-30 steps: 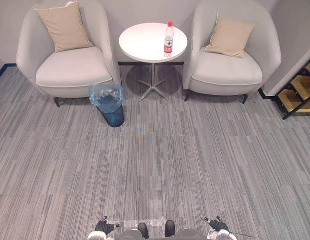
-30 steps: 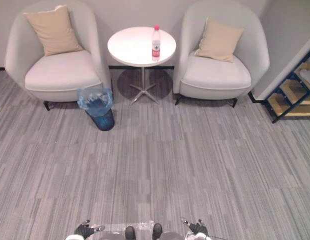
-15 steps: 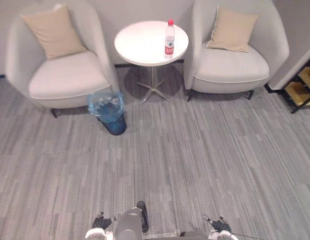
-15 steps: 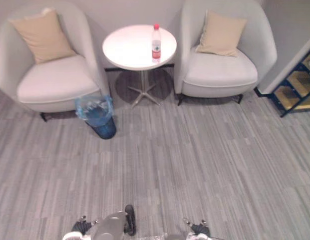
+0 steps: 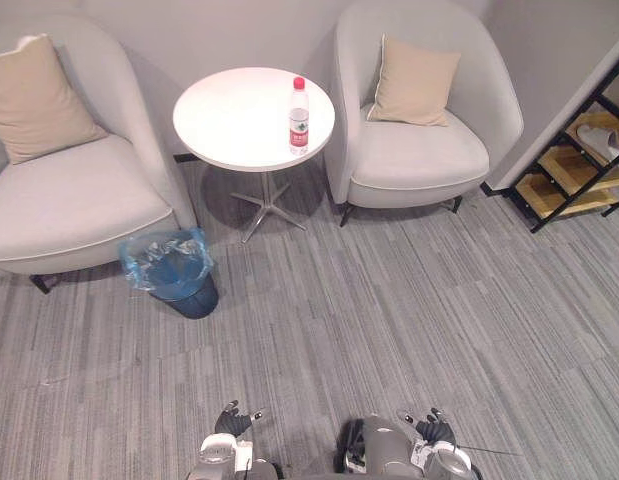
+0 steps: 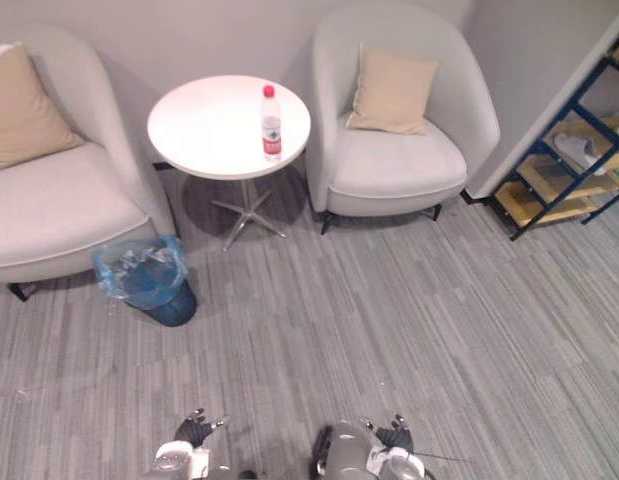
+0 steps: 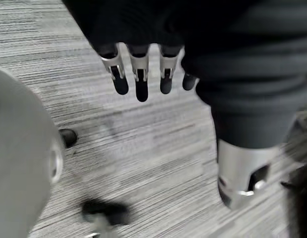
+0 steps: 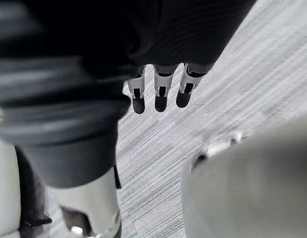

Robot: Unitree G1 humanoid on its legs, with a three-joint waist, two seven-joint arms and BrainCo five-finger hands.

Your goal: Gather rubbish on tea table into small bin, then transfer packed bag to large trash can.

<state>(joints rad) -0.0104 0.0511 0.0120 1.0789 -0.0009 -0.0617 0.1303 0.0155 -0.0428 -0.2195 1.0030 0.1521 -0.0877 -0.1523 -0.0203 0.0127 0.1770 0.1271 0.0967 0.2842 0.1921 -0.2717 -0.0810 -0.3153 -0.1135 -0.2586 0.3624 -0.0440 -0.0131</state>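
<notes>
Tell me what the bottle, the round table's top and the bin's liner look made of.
Bottle: clear plastic apparently, see-through body, red cap.
Table top: smooth white, faint sheen; laminate or painted, cannot tell.
Liner: thin blue translucent plastic film, crinkled over the rim.

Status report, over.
Left hand and right hand open, holding nothing. Bottle upright on tea table, far ahead. Small bin on floor beside left armchair.

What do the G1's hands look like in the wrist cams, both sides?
They match. Left hand: a row of silver fingers with dark rounded tips, a silver thumb set apart, and a dark ribbed cover over the back and wrist. Right hand: same silver fingers, dark tips and ribbed cover. No markings visible.
</notes>
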